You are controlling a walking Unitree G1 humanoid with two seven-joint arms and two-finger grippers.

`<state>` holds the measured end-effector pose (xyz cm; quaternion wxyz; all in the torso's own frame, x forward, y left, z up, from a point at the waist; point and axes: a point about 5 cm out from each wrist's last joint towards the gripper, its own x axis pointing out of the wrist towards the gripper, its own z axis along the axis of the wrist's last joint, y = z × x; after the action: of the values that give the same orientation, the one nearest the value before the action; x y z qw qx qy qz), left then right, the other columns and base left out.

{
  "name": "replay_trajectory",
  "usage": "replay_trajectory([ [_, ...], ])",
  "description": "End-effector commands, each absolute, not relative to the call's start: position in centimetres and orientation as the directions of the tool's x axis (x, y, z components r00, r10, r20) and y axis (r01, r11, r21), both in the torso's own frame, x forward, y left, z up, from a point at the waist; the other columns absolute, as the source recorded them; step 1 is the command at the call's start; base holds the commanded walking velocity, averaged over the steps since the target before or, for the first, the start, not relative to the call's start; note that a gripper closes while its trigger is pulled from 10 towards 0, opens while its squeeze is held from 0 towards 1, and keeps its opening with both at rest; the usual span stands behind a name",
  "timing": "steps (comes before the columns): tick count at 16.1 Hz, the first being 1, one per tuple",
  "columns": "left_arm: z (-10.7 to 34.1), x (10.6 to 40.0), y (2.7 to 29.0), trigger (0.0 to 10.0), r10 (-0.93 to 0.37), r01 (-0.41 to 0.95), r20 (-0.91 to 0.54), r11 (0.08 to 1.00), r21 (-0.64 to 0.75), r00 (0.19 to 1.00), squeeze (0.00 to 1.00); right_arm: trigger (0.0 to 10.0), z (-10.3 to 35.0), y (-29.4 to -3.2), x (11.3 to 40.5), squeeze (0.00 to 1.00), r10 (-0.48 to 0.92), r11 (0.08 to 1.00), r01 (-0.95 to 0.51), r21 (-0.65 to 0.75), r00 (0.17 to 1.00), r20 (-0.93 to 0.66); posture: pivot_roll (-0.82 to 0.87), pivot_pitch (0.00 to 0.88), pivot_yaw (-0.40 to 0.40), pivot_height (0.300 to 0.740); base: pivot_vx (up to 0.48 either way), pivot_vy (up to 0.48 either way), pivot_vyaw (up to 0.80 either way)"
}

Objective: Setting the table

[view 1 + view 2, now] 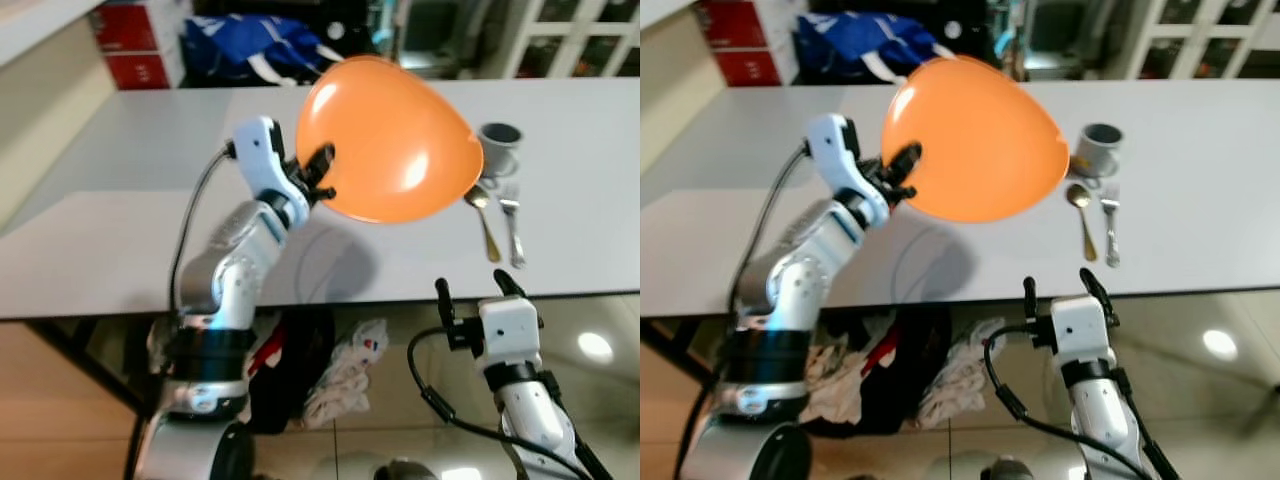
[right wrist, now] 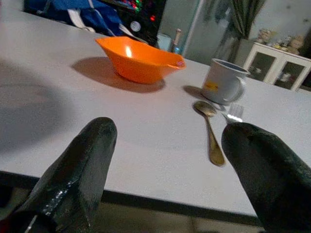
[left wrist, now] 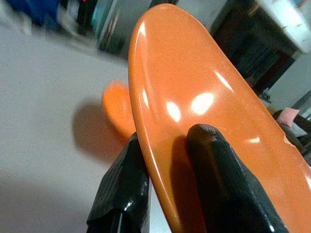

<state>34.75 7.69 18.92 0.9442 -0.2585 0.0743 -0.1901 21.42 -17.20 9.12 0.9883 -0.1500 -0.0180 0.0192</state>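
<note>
My left gripper (image 1: 318,175) is shut on the rim of an orange plate (image 1: 390,140), held tilted in the air over the white table (image 1: 130,230). In the left wrist view its fingers (image 3: 214,160) pinch the plate (image 3: 204,97). An orange bowl (image 2: 138,59) sits on the table, hidden behind the plate in the eye views. To the right of it stand a grey mug (image 1: 499,142), a gold spoon (image 1: 484,220) and a fork (image 1: 513,225). My right gripper (image 1: 470,283) is open and holds nothing, raised above table height just off the table's near edge in front of the spoon.
A pile of clothes (image 1: 340,375) lies on the floor under the table. Beyond the far edge are a blue bag (image 1: 250,45), red boxes (image 1: 135,45) and a white cabinet (image 1: 580,35). A beige counter (image 1: 40,110) runs along the left.
</note>
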Motion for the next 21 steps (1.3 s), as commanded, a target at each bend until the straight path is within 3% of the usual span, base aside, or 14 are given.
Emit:
replay_trajectory([
  [1, 19.0, 35.0, 8.0, 0.0, -0.376, 0.289, -0.059, 0.794, -0.535, 0.925, 0.0, 10.0, 9.3, -17.3, 21.4, 0.0, 0.044, 0.952, -0.031, -0.305, 0.998, 0.036, -0.15, 0.008, 0.053, 0.727, 0.0, 0.0, 0.0],
  [7, 17.3, 34.8, 7.0, 0.0, -0.317, 0.121, -0.24, 0.799, -0.589, 0.918, 0.0, 10.0, 9.4, -17.8, 20.8, 0.0, 0.035, 0.946, -0.025, -0.322, 0.999, 0.024, -0.18, 0.024, 0.045, 0.727, 0.0, 0.0, 0.0],
  [21, 14.5, 34.4, 4.4, 0.0, -0.419, 0.2, -0.349, 0.831, -0.518, 0.838, 0.0, 10.0, 9.5, -17.4, 20.5, 0.0, 0.038, 0.948, -0.031, -0.318, 0.999, 0.016, -0.2, 0.038, 0.057, 0.727, 0.0, 0.0, 0.0],
])
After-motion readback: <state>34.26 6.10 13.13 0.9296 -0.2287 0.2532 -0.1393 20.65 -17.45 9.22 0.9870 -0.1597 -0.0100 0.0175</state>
